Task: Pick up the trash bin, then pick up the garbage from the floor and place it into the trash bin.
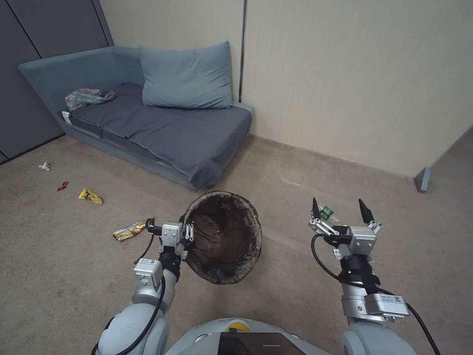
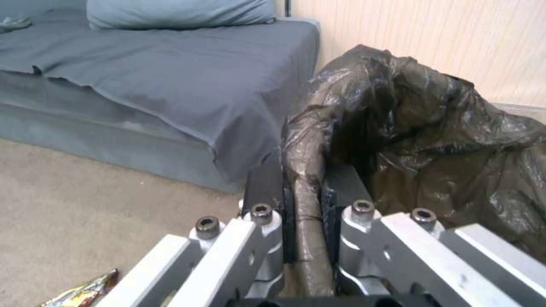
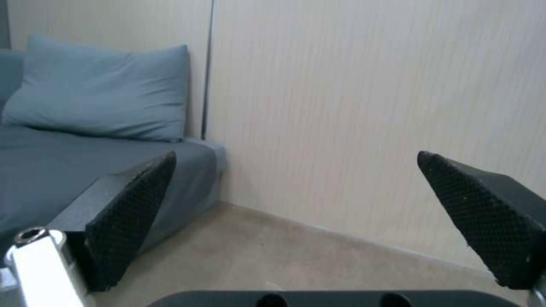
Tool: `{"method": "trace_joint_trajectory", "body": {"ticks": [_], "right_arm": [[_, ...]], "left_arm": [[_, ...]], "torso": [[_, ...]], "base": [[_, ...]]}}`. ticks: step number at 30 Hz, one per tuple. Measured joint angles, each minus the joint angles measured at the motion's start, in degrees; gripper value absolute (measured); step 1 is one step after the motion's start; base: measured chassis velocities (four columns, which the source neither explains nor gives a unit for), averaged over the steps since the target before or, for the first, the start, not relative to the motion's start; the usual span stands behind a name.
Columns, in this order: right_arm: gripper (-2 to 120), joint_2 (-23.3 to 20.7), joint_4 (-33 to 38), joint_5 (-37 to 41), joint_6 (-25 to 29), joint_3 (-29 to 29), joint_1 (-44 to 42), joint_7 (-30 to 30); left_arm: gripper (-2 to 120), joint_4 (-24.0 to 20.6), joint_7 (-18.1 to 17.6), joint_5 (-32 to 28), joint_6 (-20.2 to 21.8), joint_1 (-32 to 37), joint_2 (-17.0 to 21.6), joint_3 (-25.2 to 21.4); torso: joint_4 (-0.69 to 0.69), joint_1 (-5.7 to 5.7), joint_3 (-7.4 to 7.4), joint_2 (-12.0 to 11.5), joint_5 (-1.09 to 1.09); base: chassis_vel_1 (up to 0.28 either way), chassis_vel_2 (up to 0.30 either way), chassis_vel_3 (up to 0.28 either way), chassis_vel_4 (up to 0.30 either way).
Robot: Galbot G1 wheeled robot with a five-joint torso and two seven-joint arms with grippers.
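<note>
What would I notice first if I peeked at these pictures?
Right in the middle, the left gripper pinches the rim of the trash bin, whose dark bag gapes open. To the robot's right, the right gripper hangs wide open above a clear plastic bottle with a green label on the carpet. Yellow wrappers lie on the floor to the left, before a blue-grey sofa.

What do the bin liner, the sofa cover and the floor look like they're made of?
The trash bin, pinched at its rim by the left gripper, has a liner of thin glossy plastic film, dark brown and crinkled. The sofa cover looks like matte grey woven fabric, softly draped. The floor seems short-pile beige carpet, though texture is faint.
</note>
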Motion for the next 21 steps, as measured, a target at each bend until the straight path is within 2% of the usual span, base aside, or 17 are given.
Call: {"method": "trace_joint_trajectory", "body": {"ticks": [21], "right_arm": [[100, 0.0, -0.1, 1.9, -0.6, 1.4, 1.4, -0.8]], "left_arm": [[7, 0.4, 0.1, 0.5, -0.2, -0.1, -0.1, 0.4]], "torso": [[0.0, 0.0, 0.0, 0.0, 0.0]], "base": [[0.0, 0.0, 0.0, 0.0]]}}
